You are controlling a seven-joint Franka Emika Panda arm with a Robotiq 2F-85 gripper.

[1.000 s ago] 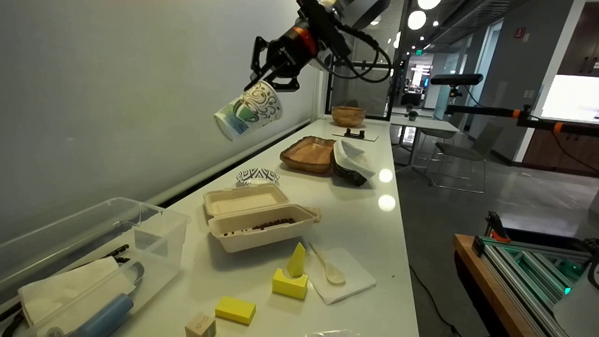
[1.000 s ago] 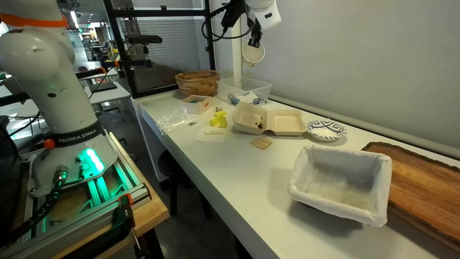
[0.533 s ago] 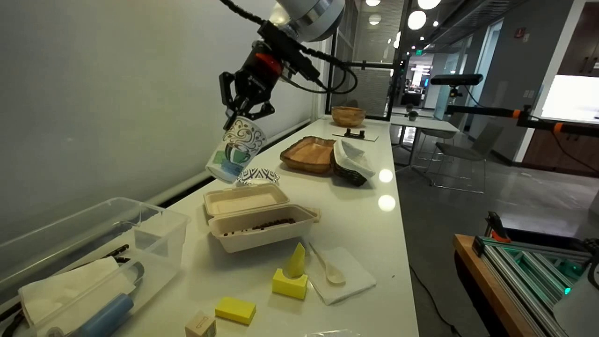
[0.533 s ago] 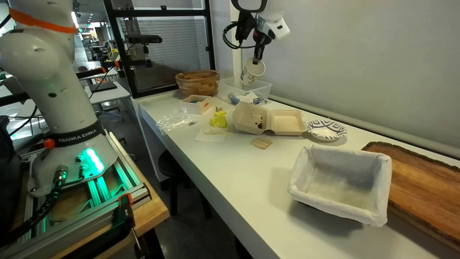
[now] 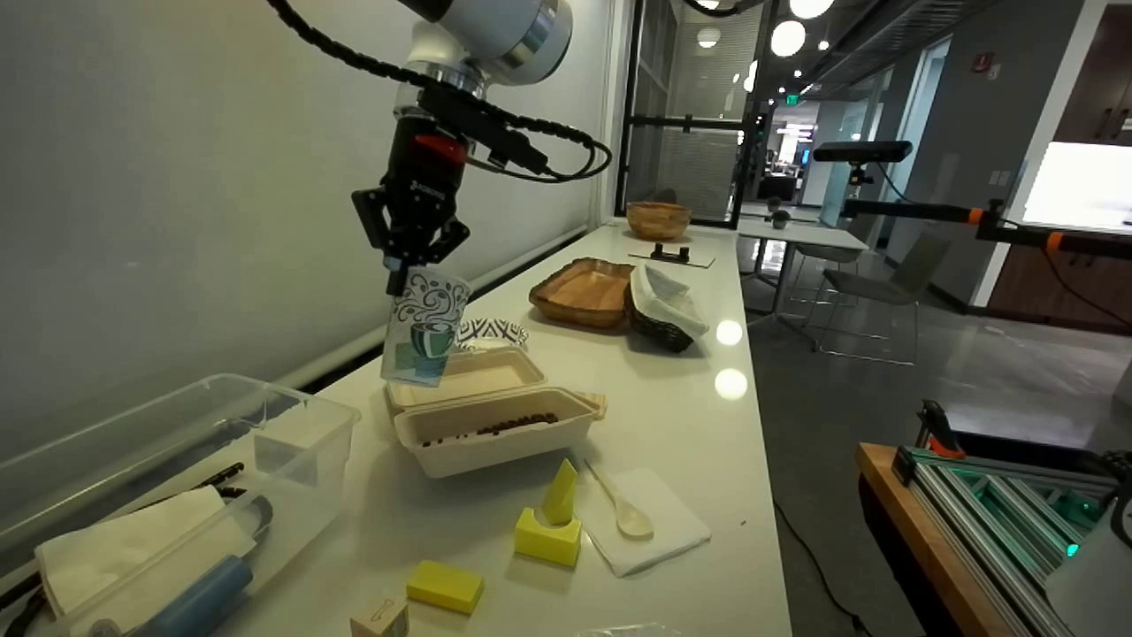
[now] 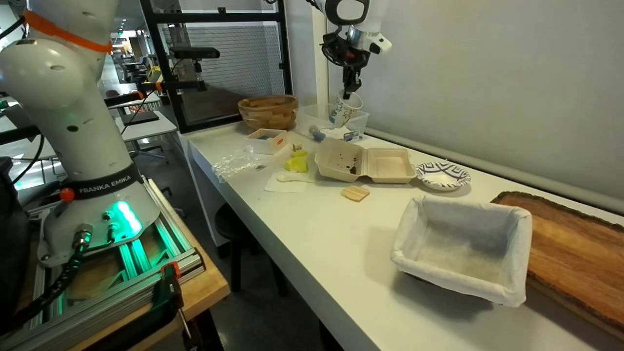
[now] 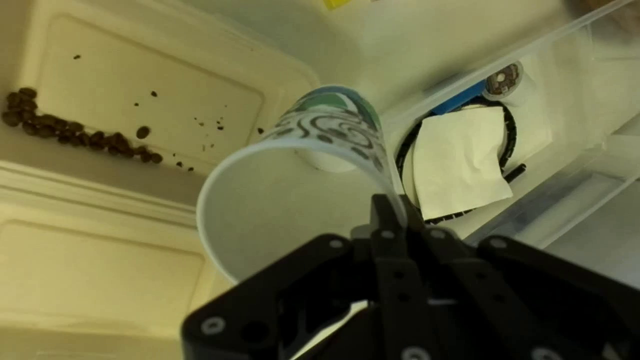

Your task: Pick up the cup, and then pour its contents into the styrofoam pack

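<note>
The gripper (image 7: 398, 202) grasps the cup (image 5: 429, 327) by 1 side of its rim; the cup hangs below, nearly upright, near the wall edge of the bench (image 5: 690, 425), between box (image 5: 495, 449) and bin (image 5: 305, 495). Beans (image 7: 97, 139) lie boxed; the cup looks empty; lowering it base first seems next.

Black gripper (image 7: 398, 212), pale screw heads (image 7: 213, 325). Just above: red band (image 5: 440, 147). Higher: ridged black cable (image 5: 345, 55), white arm (image 5: 495, 34). Well apart: black base collar (image 6: 105, 186) lettered FRANKA EMIKA.
</note>
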